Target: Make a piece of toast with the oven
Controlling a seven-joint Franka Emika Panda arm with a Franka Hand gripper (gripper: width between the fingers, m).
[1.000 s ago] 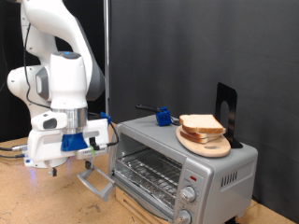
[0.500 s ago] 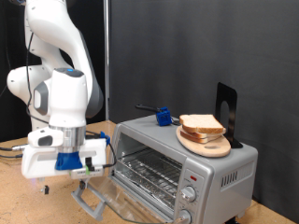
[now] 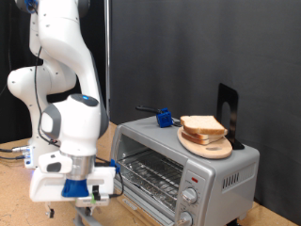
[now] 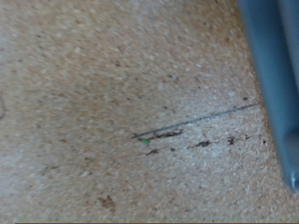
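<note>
A small blue object (image 3: 165,118) with a dark handle-like piece beside it sits on the roof of the small silver metal countertop toaster oven (image 3: 183,166), and a black upright stand (image 3: 227,111) rises at the roof's far end toward the exterior view's right. Between them rests a round wooden board (image 3: 205,147) carrying the toast (image 3: 201,125), a stack of square pale slices with tan crusts. The oven cavity is exposed, its wire rack (image 3: 150,174) visible, with two knobs (image 3: 191,197) on the front panel. The white robot arm (image 3: 64,104) bends low at the exterior view's left, its hand down near the bottom edge in front of the oven opening; the gripper (image 3: 87,200) is open. The wrist view shows only speckled tan tabletop (image 4: 112,112) with dark scratches and a grey-blue metal edge (image 4: 276,84) along one side; no fingers appear in it. The toast lies well apart from the gripper, up on the oven roof.
</note>
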